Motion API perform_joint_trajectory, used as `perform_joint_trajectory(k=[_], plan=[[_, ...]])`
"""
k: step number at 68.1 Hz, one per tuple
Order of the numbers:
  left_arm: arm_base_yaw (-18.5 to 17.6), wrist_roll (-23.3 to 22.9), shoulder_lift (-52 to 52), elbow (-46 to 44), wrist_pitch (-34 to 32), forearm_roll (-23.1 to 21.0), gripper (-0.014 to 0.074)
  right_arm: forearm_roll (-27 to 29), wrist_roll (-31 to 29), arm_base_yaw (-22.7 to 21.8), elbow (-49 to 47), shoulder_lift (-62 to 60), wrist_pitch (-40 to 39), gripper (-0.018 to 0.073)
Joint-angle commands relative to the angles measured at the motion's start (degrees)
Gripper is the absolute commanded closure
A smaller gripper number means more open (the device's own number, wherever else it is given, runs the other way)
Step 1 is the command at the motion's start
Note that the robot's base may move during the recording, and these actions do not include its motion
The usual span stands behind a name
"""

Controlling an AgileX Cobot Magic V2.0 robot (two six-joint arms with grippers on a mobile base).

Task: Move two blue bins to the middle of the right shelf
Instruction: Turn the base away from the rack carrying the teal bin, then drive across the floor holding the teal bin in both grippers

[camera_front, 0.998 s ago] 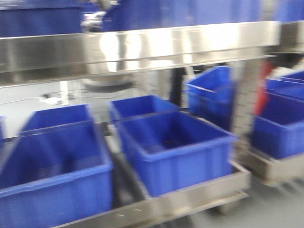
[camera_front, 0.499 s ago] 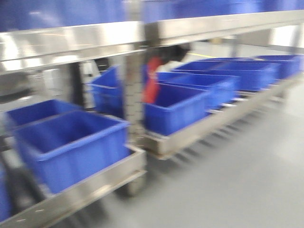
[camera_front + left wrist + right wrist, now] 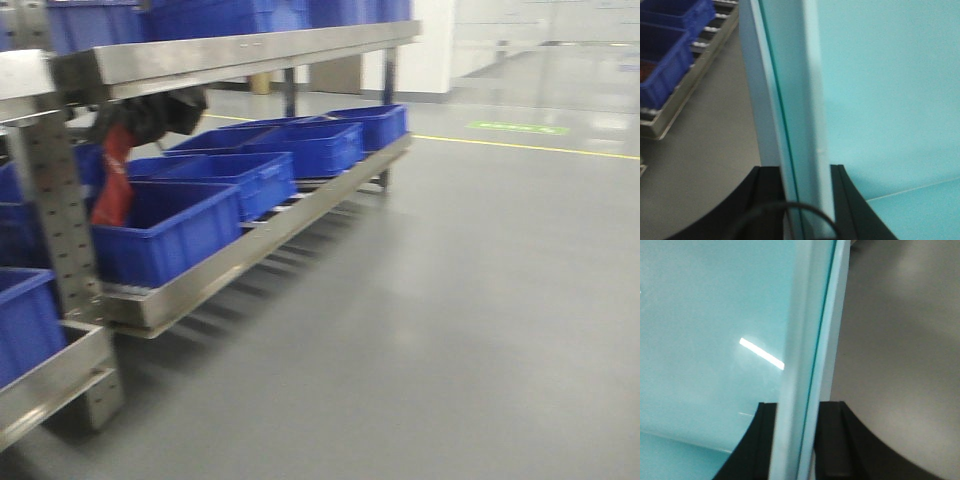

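We swung right: floor (image 3: pixel 450 300) opens beside steel rack (image 3: pixel 250 48). Clamped on pale blue bins (image 3: pixel 880 90): left pincer (image 3: pixel 800 172), right pincer (image 3: pixel 799 407); likely mid-carry.

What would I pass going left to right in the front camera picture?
First the perforated steel upright → front dark blue bin of the long row → last dark blue bin of that row → white pillar → green floor marking.

Left hand (image 3: pixel 801 200) clamped, right hand (image 3: pixel 797 440) apparently clamped
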Motion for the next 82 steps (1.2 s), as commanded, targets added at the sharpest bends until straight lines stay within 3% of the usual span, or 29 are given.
perform_joint_trajectory(k=[1,82], plan=[[-0.27,1.25,-1.27,-0.92,-5.26,-1.67,0.0707,0.27,-0.11,-0.18,-1.05,-0.97,-4.05,0.0715],[-0.27,1.25,-1.27,-0.92,-5.26,-1.67,0.0707,0.27,-0.11,-0.18,-1.05,-0.97,-4.05,0.0715]])
